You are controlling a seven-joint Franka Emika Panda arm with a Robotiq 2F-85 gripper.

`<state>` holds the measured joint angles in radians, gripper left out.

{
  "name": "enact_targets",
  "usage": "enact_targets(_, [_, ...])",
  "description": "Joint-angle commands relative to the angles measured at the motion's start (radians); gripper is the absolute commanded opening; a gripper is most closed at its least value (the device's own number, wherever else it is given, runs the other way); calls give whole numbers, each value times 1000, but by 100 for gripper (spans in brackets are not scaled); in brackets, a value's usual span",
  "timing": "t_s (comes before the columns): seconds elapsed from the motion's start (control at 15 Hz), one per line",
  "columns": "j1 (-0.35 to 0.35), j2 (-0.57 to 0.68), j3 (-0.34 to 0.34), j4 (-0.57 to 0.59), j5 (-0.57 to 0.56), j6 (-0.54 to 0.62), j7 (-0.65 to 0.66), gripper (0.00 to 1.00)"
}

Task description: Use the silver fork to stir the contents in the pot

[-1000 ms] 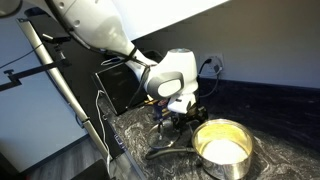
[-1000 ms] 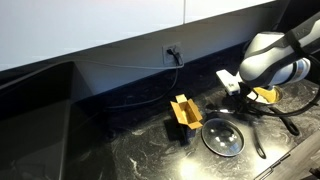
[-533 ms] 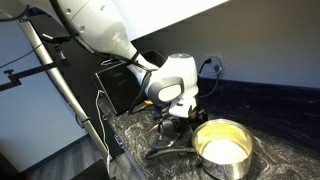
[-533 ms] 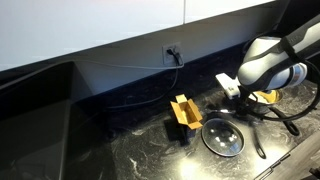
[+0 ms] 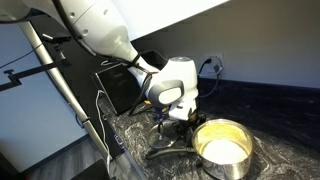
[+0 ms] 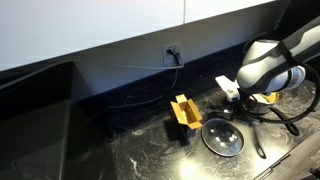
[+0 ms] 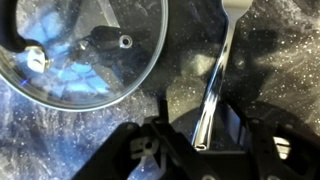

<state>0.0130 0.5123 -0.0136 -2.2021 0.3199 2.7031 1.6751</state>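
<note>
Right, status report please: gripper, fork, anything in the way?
Gripper low over slender silver metal fork, handle between jaws; grip unclear. Fork on dark counter, outside round shiny metal pot. Round clear glass lid beside fork, apart.

Wall (image 6: 90,25): pale, plain
Backsplash (image 6: 110,75): dark, below a socket (image 6: 172,50) (cable plugged in)
Tabletop (image 6: 120,150): black speckled stone
Floor (image 5: 40,165): grey

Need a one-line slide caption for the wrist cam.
Gripper at the handle end of the silver fork, glass lid alongside on the dark speckled counter.

No legible text or markings anywhere.
</note>
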Motion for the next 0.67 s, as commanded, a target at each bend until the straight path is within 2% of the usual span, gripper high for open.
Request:
enact_targets(0.0, [12, 12, -4, 16, 22, 15, -13, 29])
enact_targets(0.27, [13, 12, -6, 19, 22, 14, -12, 1])
enact_targets(0.6, [0, -86, 20, -43, 39, 4, -48, 4])
